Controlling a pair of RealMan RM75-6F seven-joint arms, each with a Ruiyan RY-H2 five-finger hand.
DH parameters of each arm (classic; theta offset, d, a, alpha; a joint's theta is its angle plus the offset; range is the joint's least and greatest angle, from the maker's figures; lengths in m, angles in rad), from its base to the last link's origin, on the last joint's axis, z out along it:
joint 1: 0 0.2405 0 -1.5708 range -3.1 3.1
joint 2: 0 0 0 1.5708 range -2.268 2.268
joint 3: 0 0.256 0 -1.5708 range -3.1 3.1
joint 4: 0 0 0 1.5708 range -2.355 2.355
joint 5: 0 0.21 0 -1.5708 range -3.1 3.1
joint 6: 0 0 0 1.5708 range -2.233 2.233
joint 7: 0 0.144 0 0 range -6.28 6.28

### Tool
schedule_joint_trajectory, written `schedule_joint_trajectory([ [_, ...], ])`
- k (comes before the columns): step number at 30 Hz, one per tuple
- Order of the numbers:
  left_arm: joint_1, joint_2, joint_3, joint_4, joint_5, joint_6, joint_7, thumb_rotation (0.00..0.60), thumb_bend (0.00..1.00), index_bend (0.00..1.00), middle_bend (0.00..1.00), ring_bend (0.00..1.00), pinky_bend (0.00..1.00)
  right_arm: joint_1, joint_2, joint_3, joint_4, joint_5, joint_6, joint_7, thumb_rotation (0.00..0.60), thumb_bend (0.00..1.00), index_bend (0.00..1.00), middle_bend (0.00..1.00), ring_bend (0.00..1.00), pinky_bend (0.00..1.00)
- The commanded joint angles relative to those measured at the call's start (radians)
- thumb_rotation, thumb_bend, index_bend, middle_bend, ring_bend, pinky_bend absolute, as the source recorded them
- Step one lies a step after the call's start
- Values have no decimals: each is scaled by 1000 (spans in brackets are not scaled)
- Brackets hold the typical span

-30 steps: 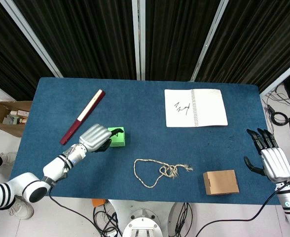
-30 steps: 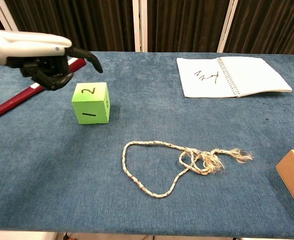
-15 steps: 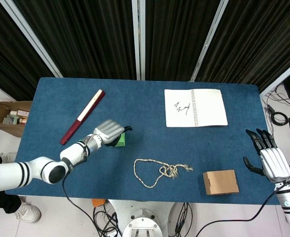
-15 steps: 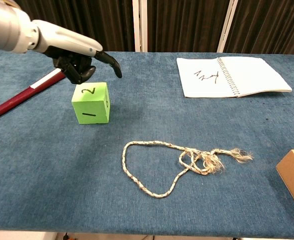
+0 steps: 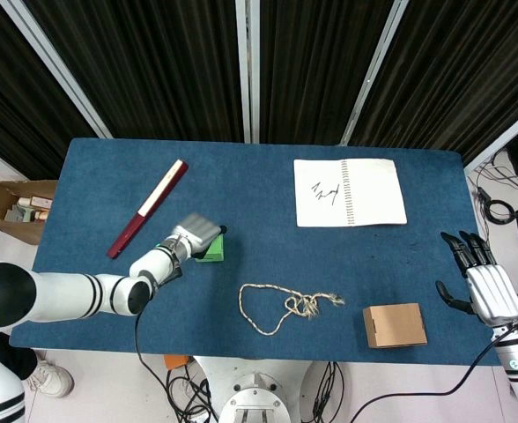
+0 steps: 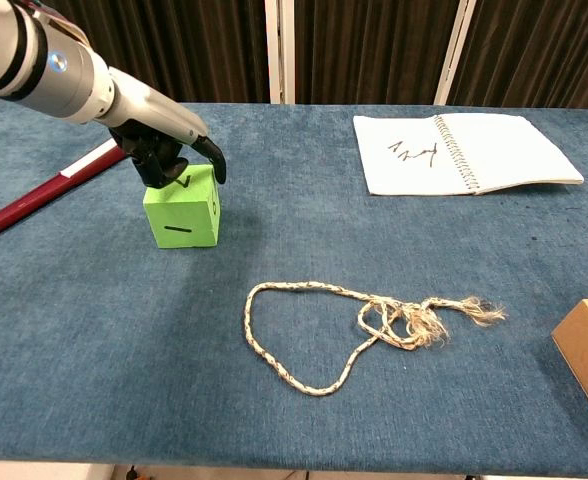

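- Chest view, upper left of the frame: the left hand (image 6: 164, 150) now rests on top of the green cube (image 6: 182, 207), its dark fingers (image 6: 214, 160) curled down over the top face and far edge. A second ago it hovered off to the left of the cube and above it — so it has swung across and come down onto it.
- Whether the fingers actually clamp the cube's sides I cannot tell; they drape over it, and the cube sits flat on the blue worktop (image 6: 124, 340), not lifted.
- Judged from this, contact is just made and a grasp looks to be closing, not finished.
- Head view, left of centre: only a sliver of the cube shows from under the hand, near the lower end of the red stick (image 5: 148, 209).
- Lower right of that frame: the right hand (image 5: 488, 291) hangs beside the worktop edge, fingers spread, holding nothing — unchanged.
- Rope (image 6: 344, 325), cardboard box (image 5: 394, 325) and open notebook (image 5: 349, 191) lie where they were.
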Motion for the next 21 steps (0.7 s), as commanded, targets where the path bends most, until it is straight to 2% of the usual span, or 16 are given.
schedule_joint_trajectory([
  [1, -42, -5, 39, 3, -53, 6, 9, 563, 860, 137, 1000, 1000, 1000, 0, -2, 0, 3, 1, -3, 4, 600, 334, 49, 146, 0, 0],
  [5, -78, -2, 82, -2, -107, 9, 11, 513, 859, 148, 1000, 1000, 1000, 1, -3, 1, 5, -3, -4, 6, 600, 335, 49, 146, 0, 0],
  [11, -109, 0, 141, 6, -177, -6, 1, 487, 858, 169, 1000, 1000, 1000, 3, -3, 2, -1, -8, -6, 0, 600, 329, 49, 146, 0, 0],
  [21, -100, 25, 221, 14, -202, -58, -57, 477, 853, 191, 1000, 1000, 1000, 9, -6, 5, -12, -10, -16, -17, 600, 331, 49, 146, 0, 0],
])
